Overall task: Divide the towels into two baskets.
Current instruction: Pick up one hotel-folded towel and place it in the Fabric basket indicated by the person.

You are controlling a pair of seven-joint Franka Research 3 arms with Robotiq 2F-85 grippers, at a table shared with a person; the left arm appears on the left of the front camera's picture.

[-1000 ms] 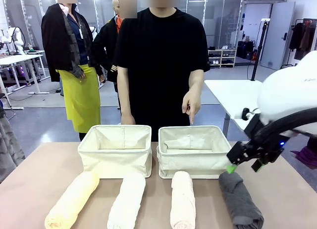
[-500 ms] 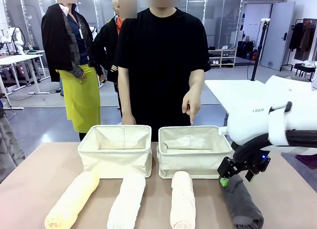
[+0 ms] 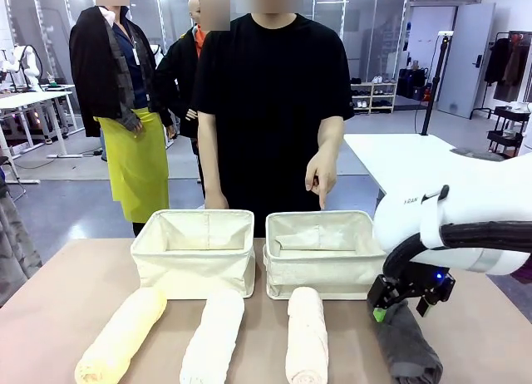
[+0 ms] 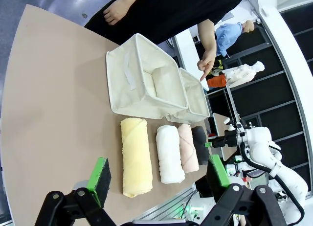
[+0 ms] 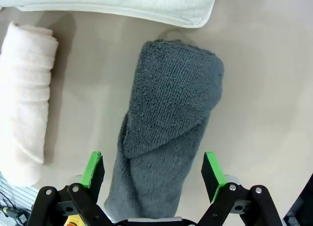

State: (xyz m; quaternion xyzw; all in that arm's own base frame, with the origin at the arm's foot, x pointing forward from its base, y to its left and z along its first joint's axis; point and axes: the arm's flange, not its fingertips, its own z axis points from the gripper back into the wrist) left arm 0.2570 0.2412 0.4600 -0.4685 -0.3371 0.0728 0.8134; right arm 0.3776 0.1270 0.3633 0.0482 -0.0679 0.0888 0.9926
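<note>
Right wrist view shows your right hand (image 5: 152,168), fingers apart, straddling the dark grey towel (image 5: 176,99) lying on the surface (image 5: 264,89) just beside a basket (image 5: 146,8); lower squarely over the roll's middle and close across its width, so it won't unroll.

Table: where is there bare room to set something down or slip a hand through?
Bare tabletop lies left of the left basket and pale yellow towel, and right of the dark grey towel, beside the right basket. Crowded: the white towel and cream-pink towel between them leave narrow gaps; the right fingers straddle the grey one.
</note>
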